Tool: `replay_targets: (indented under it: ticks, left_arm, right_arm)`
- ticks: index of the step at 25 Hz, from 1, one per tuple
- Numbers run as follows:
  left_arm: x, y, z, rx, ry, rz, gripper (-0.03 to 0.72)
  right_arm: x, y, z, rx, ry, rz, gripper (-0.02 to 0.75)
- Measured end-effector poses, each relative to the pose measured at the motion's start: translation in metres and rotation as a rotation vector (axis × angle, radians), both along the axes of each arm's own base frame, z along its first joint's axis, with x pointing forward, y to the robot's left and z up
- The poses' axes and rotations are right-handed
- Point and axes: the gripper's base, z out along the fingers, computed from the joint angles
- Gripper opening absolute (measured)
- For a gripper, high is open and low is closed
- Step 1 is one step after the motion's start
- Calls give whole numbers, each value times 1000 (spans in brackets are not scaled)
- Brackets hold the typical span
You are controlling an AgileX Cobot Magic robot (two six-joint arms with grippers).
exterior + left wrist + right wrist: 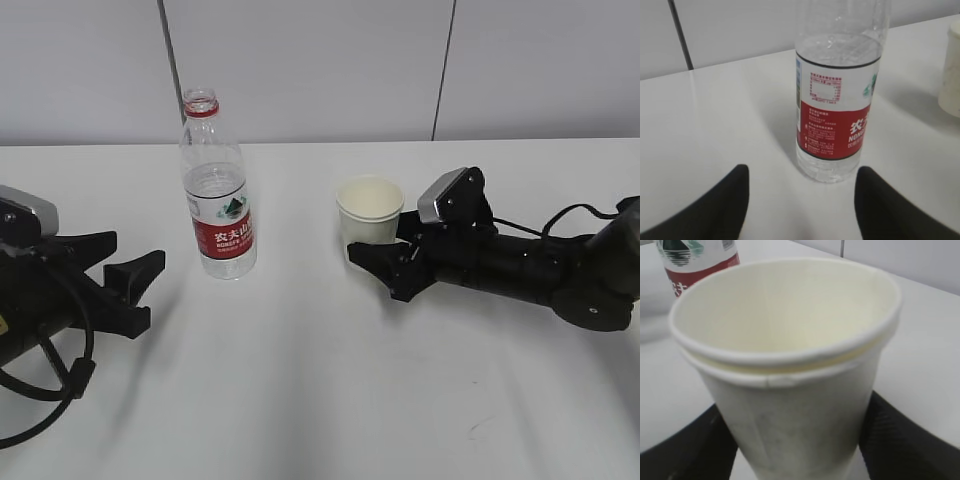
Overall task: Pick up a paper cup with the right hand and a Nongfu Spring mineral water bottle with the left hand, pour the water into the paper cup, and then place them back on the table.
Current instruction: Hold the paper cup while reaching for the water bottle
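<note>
The Nongfu Spring bottle [218,205] stands upright and uncapped on the white table [300,400], partly filled with clear water. My left gripper [135,285] is open, low over the table, a short way left of the bottle. In the left wrist view the bottle [837,100] stands just beyond the gap between the spread jaws of the gripper [802,180]. The cream paper cup [370,210] stands upright, empty, between the jaws of my right gripper [378,262]. In the right wrist view both fingers [900,440] press the lower sides of the cup [790,365].
A grey panelled wall [320,70] runs along the table's far edge. The cup shows at the right edge of the left wrist view [951,75]. The bottle label shows behind the cup in the right wrist view [695,260].
</note>
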Motion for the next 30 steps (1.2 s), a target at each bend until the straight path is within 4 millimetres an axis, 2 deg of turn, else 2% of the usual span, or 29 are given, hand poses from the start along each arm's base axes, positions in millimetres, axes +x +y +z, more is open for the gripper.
replay_targets:
  ticks: [5,12,23,25,30]
  left_arm:
    - [0,0,0,1,0,-4,423]
    - [0,0,0,1,0,-6,423]
    - [6,-2,-2,0,-4,-6,432]
    - [8,-2,-5,2,5,-7,465]
    - [13,-4,-14,6,25,-8,644]
  right_arm:
    - [-3,-1,8,3,-12,-4,505]
    - [-5,-1,6,2,-1,-8,454]
    - [-5,-1,6,2,-1,-8,451]
    - [-5,-1,6,2,-1,-8,450]
    - [-5,-1,6,2,-1,-8,450]
